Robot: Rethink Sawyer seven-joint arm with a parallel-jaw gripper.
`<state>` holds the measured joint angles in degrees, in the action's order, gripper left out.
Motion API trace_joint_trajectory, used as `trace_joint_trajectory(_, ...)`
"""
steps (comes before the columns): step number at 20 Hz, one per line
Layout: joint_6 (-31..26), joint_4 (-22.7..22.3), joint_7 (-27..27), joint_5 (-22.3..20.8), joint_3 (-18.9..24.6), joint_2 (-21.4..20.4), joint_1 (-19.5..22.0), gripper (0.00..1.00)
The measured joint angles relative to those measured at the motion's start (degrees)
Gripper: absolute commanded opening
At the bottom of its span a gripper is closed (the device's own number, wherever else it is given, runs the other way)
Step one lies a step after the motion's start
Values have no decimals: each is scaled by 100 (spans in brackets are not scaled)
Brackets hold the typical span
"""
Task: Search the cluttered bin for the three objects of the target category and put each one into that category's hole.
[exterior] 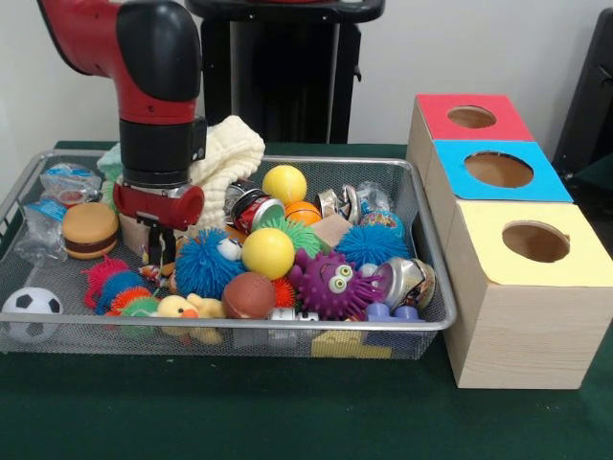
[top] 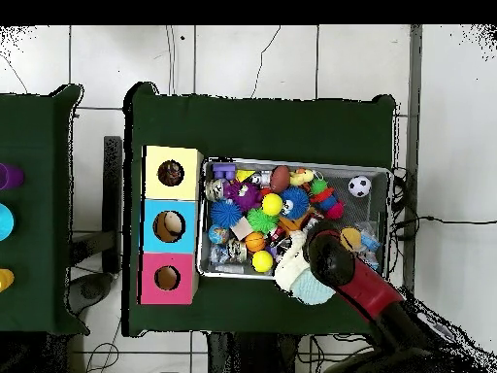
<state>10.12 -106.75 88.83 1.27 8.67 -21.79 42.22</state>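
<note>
I have the arm lowered into the left part of the wire-mesh bin (exterior: 421,287), with the tool (exterior: 160,247) down in the clutter beside the spiky blue ball (exterior: 203,263); its fingers (exterior: 156,251) look close together and, as far as I can see, are closed on a small colourful item. I judge this to be the gripping step: nothing is lifted, and which category I am after is not given, so I cannot name the targets. If it is balls, candidates lie near: a smooth yellow ball (exterior: 268,252) in the middle, a second yellow ball (exterior: 284,184) farther back, a brown football-shaped one (exterior: 249,295) at the front rim and a small soccer ball (exterior: 31,312) in the near left corner. The next move calls for spreading the fingers and settling over one round, slippery shape without catching the soft rubbery spikes around it. The wooden boxes stand just right of the bin on the green surface (exterior: 287,412), with round holes in the red top (exterior: 471,117), the blue top (exterior: 498,170) and the yellow top (exterior: 534,241). A knitted cream cloth (exterior: 235,153) bunches behind the arm
</note>
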Motion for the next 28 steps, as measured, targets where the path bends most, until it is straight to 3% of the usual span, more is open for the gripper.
trace_joint_trajectory(17, 26, -43, 0, -29, -10, -72, -89, 0)
trace_joint_trajectory(28, -47, -690, 0, -31, -215, -896, -591, 0)
